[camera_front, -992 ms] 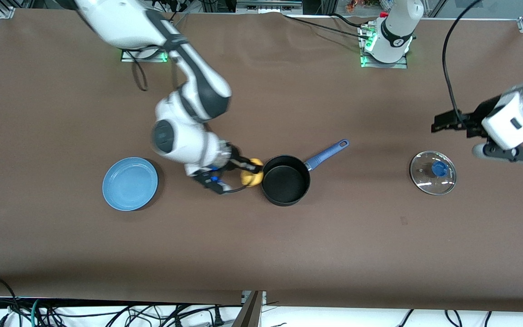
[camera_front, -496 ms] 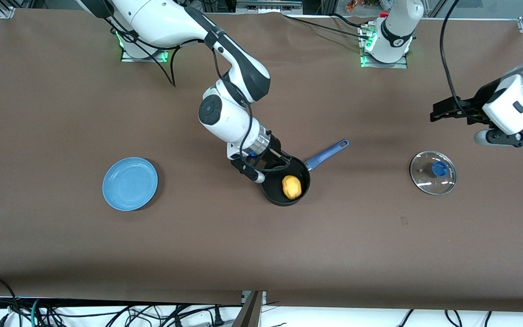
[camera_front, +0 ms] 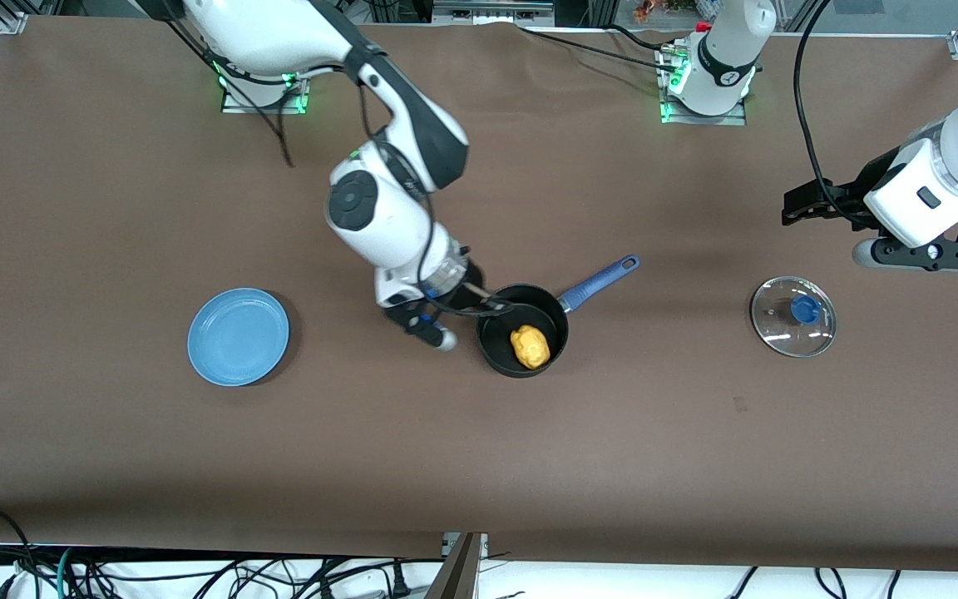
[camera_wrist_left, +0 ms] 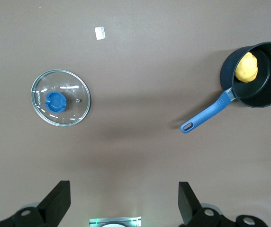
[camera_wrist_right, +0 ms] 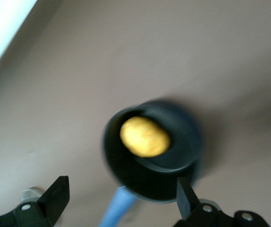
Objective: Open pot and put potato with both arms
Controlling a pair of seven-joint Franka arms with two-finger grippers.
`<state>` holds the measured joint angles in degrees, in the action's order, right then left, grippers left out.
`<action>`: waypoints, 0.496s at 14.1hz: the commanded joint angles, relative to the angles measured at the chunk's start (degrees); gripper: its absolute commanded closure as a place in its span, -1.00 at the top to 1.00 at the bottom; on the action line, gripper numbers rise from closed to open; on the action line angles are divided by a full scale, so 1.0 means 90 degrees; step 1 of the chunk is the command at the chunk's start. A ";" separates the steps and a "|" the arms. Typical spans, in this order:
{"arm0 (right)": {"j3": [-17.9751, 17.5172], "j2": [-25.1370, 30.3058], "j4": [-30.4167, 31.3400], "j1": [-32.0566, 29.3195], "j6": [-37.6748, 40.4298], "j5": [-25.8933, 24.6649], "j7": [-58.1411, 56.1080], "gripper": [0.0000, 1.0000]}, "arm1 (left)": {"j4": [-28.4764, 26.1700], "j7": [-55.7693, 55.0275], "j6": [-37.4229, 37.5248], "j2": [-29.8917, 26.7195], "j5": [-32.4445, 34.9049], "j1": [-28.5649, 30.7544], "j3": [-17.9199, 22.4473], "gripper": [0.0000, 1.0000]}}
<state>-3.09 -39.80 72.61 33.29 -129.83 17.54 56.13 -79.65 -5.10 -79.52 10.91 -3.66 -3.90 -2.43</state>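
The black pot (camera_front: 500, 353) stands uncovered mid-table, its blue handle (camera_front: 599, 281) pointing toward the left arm's end. The yellow potato (camera_front: 530, 346) lies inside it. The glass lid (camera_front: 793, 316) with its blue knob lies flat on the table toward the left arm's end. My right gripper (camera_front: 486, 301) is open and empty, well above the pot's rim on the side toward the right arm's end; the right wrist view shows the potato (camera_wrist_right: 145, 137) in the pot (camera_wrist_right: 126, 175). My left gripper (camera_front: 807, 208) is open and empty, high above the table near the lid (camera_wrist_left: 60, 97).
A flat blue plate (camera_front: 238, 336) lies toward the right arm's end of the table. A small white tag (camera_wrist_left: 99, 32) lies on the brown cloth near the lid. Cables run along the table edge nearest the front camera.
The right gripper carried the potato over the pot and let it go; the potato now lies inside. The gripper has drawn back toward the rim. The left arm rose slightly.
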 commanded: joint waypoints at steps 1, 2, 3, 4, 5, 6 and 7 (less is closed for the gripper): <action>0.0546 0.0660 0.0135 -0.0211 0.1462 -0.0084 -0.1203 1.00 | 0.0129 0.0137 0.0007 0.0097 0.0182 -0.0025 -0.0013 1.00; 0.0828 0.0846 0.0126 -0.0299 0.1979 -0.0103 -0.1527 1.00 | 0.0168 0.0147 0.0007 0.0107 0.0173 -0.0025 -0.0003 1.00; 0.1141 0.1070 0.0135 -0.0368 0.2507 -0.0113 -0.1926 1.00 | 0.0188 0.0147 0.0007 0.0107 0.0153 -0.0025 0.0007 1.00; 0.1395 0.1343 0.0136 -0.0397 0.3092 -0.0084 -0.2414 1.00 | 0.0198 0.0147 0.0007 0.0116 0.0153 -0.0025 0.0016 1.00; 0.1707 0.1617 0.0165 -0.0407 0.3717 -0.0083 -0.2786 1.00 | 0.0237 0.0147 0.0007 0.0145 0.0153 -0.0016 0.0017 1.00; 0.1981 0.1919 0.0223 -0.0407 0.4158 -0.0083 -0.3118 1.00 | 0.0305 0.0147 0.0007 0.0165 0.0163 -0.0016 0.0017 1.00; 0.2235 0.2270 0.0417 -0.0407 0.4491 -0.0122 -0.3402 1.00 | 0.0325 0.0137 0.0007 0.0194 0.0163 -0.0006 0.0026 1.00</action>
<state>13.78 -25.88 72.44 28.94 -94.66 17.15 30.08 -79.21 -5.07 -79.79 11.38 -3.66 -3.88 -2.35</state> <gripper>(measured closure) 0.000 0.000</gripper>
